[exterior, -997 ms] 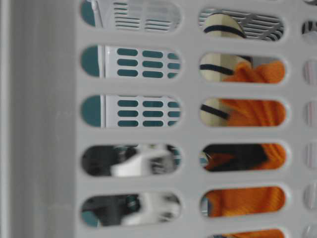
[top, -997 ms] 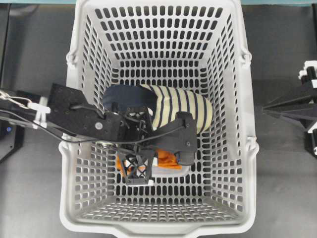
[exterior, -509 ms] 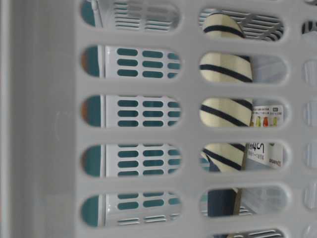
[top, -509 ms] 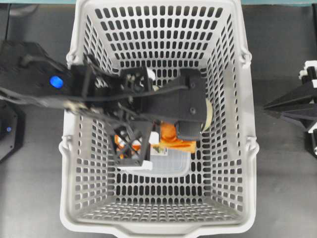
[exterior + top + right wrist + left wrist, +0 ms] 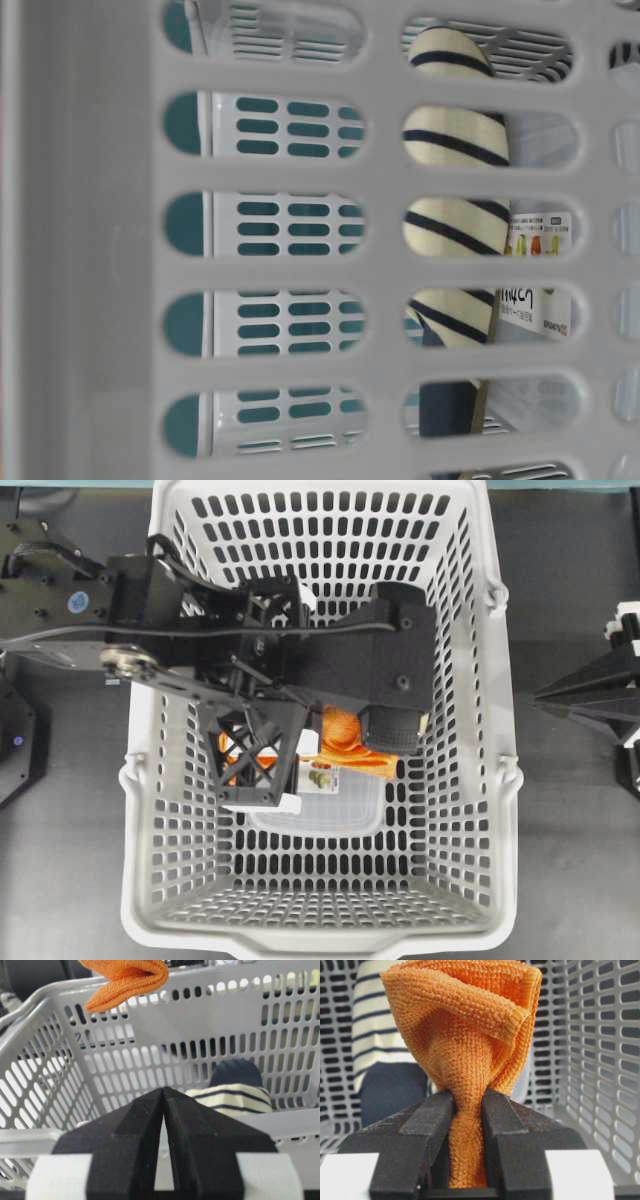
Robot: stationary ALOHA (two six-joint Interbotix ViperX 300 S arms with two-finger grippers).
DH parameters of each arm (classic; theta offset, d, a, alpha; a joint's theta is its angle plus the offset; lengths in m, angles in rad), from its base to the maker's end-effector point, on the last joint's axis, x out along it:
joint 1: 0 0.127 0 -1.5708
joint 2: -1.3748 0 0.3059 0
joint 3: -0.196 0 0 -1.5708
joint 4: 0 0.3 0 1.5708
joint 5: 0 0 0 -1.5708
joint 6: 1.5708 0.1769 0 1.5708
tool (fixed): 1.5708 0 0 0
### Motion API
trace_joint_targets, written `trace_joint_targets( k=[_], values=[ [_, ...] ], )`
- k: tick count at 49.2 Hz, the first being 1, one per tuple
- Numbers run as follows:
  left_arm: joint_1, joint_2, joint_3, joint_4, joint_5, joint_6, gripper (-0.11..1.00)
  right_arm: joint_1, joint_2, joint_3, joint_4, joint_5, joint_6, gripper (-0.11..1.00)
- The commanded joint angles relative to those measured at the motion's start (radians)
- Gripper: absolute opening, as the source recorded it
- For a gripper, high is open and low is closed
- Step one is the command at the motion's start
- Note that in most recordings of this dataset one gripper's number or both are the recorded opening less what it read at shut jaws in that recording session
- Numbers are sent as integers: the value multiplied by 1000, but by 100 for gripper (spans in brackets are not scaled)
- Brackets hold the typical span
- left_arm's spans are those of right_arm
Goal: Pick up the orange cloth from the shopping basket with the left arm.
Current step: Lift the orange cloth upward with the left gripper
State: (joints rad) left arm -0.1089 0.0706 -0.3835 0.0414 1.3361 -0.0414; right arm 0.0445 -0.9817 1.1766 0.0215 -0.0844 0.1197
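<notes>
Already we have the orange cloth (image 5: 462,1035) pinched mid-fold in the closed left gripper (image 5: 467,1125) above the shopping basket (image 5: 505,780); soft, light, drapes, likely grips securely bunched.

Your left gripper (image 5: 465,1110) has lifted the orange cloth (image 5: 465,1045) clear of the shopping basket (image 5: 470,780) floor, arm now raised almost straight up and nearly still.
</notes>
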Motion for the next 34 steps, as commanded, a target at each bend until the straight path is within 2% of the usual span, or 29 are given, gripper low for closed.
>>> trace_joint_targets(
  k=[1, 34],
  values=[
    [0, -15, -25, 3, -3, -2, 13, 3, 2, -9, 5, -11, 0, -1],
    [2, -8, -20, 3, -3, -5, 13, 3, -2, -9, 6, -12, 2, -1]
  ],
)
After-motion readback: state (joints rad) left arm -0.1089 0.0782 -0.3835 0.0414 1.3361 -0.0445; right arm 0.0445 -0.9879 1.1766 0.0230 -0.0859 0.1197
